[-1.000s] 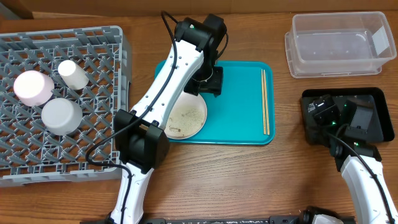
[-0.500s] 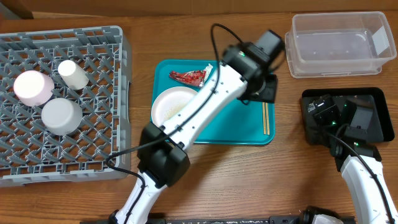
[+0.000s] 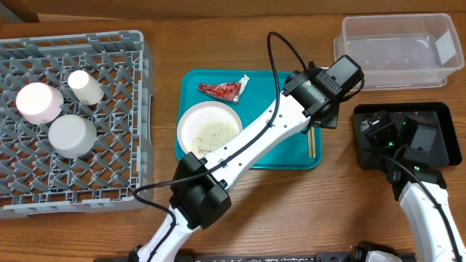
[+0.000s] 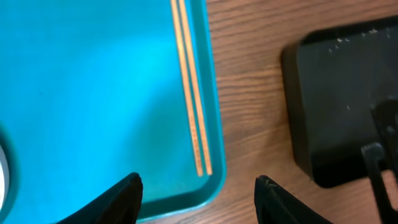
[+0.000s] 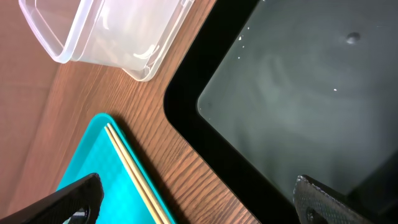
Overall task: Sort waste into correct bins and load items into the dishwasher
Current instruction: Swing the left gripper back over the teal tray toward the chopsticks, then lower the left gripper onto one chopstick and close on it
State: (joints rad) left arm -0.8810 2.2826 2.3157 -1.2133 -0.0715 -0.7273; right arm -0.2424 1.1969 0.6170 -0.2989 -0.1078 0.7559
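Note:
My left gripper (image 3: 322,120) hangs open and empty over the right edge of the teal tray (image 3: 277,145). In the left wrist view the left gripper (image 4: 198,202) has the near ends of the chopsticks (image 4: 189,87) just ahead of its fingertips. The chopsticks (image 3: 312,144) lie along that edge. A red wrapper (image 3: 224,89) lies at the tray's back, and a white plate (image 3: 210,128) with pale crumbs sits on its left. My right gripper (image 3: 393,131) stays open and empty over the black tray (image 3: 437,116).
The grey dish rack (image 3: 109,182) at left holds a pink bowl (image 3: 38,102), a grey-blue bowl (image 3: 71,135) and a white cup (image 3: 86,86). A clear tub (image 3: 397,51) stands at the back right. A strip of bare wood separates the teal tray from the black tray (image 5: 298,81).
My left arm has swung right across the teal tray, from over the plate to the chopsticks' side, uncovering the wrapper and plate. The right arm has not moved.

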